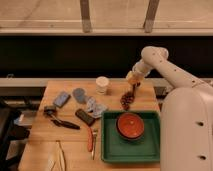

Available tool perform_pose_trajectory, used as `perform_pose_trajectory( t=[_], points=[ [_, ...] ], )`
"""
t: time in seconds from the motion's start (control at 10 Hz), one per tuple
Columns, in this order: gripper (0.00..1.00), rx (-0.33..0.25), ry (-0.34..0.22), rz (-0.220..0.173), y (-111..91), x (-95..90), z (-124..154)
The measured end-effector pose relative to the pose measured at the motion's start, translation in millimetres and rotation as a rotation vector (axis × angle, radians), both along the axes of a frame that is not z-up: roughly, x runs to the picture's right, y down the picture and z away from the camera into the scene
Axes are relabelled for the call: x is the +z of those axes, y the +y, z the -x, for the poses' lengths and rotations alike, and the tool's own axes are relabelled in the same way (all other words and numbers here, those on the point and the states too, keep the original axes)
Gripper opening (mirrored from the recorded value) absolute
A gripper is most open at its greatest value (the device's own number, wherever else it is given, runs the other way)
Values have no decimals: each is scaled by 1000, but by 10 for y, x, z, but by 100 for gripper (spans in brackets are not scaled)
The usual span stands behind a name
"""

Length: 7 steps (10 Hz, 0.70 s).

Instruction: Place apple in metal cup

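My gripper (pixel 133 83) hangs from the arm at the back right of the wooden table, just above the dark reddish lumpy bunch (pixel 127 99). It is shut and held off the table. A small grey round cup, which looks like the metal cup (pixel 79 94), stands left of centre, far to the left of the gripper. The pale white cup (pixel 102 84) stands between them at the back.
A green tray (pixel 112 147) at the front right holds a red-brown bowl (pixel 130 125). A carrot (pixel 90 139) lies left of the tray. A grey-blue sponge (pixel 62 98), a crumpled packet (pixel 95 106), a dark block (pixel 85 116) and a black tool (pixel 60 120) lie on the left half.
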<state>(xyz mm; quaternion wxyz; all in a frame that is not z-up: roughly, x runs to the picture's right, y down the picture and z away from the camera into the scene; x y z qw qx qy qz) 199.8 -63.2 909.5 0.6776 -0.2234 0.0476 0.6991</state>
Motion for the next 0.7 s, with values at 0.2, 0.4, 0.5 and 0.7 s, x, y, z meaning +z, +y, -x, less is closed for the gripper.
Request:
perform_pose_trajectory(
  t=[0.2,0.4,0.5,0.7],
  points=[
    [0,19,75,-23,-162,1,-256],
    [0,28,117,-30,-292,56,-338],
    [0,33,143,-28,-313,96,-449],
    [0,49,154,-16,-299,186,-497]
  ],
)
